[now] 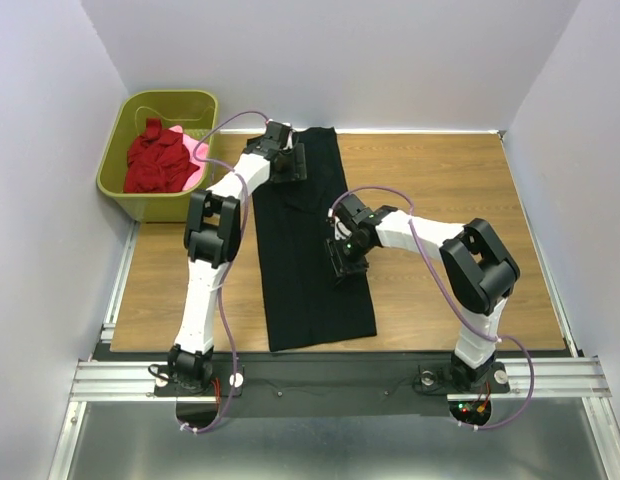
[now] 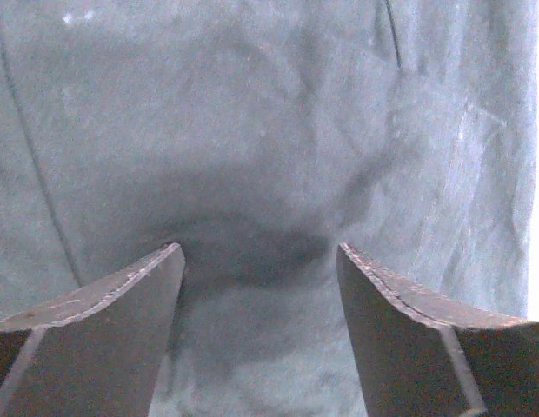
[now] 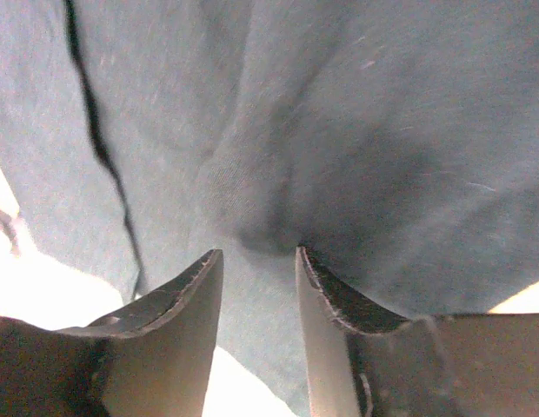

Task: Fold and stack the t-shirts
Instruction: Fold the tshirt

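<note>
A large black t-shirt (image 1: 308,290) lies on the table, folded into a long strip that runs from the far edge to the near edge. My left gripper (image 1: 290,162) is over its far end, jaws wide open, with the tips down at the cloth (image 2: 269,130). My right gripper (image 1: 348,262) is on the strip's middle near its right edge. Its jaws stand narrowly apart, with a puckered ridge of the black cloth (image 3: 252,200) between the fingertips (image 3: 207,265). A dark red t-shirt (image 1: 155,160) and a pink one (image 1: 197,152) lie crumpled in the basket.
The olive-green plastic basket (image 1: 140,203) stands at the far left corner, partly off the wooden table (image 1: 460,190). Walls close in on the left, back and right. A metal rail (image 1: 340,378) runs along the near edge by the arm bases.
</note>
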`<state>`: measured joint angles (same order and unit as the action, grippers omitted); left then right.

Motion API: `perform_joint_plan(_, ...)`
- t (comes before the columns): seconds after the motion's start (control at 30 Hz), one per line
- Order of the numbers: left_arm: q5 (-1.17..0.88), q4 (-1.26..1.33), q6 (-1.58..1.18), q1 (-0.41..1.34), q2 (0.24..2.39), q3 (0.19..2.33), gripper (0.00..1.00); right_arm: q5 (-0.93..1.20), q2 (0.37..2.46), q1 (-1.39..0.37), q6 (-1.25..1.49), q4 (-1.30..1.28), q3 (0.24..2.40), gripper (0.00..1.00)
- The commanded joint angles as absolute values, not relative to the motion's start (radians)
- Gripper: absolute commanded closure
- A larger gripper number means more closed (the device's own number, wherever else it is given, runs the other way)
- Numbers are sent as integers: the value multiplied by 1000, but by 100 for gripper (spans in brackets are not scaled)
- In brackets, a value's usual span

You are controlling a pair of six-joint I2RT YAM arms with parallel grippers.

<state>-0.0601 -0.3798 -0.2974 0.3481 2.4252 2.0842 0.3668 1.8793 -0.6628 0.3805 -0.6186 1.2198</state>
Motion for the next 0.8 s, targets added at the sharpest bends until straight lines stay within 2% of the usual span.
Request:
perform_joint_plan(0.0, -65, -345, -287, 336, 2194, 1989, 15, 301, 1835, -666, 350, -574, 1287, 52)
perform_joint_plan(0.07, -54, -328, -290, 337, 2055, 1921, 13, 279, 1806, -657, 344, -574, 1289, 50)
perform_joint_plan(0.33, 130, -305, -350, 396, 1521, 1416, 6, 199, 1625, -551, 336, -572, 1226, 44)
perform_joint_plan(0.47, 135, -290, -439, 402, 1140, 1154, 3, 189, 1552, -503, 339, -569, 1186, 43)
perform_joint_plan(0.5, 144, -287, -496, 400, 1079, 1058, 1, 184, 1542, -489, 341, -566, 1172, 39)
perform_joint_plan(0.67, 153, -256, -586, 397, 688, 775, 1, 187, 1506, -471, 350, -531, 1151, 39)
perform_joint_plan(0.77, 123, -267, -621, 397, 606, 704, 11, 228, 1512, -471, 370, -518, 1149, 41)
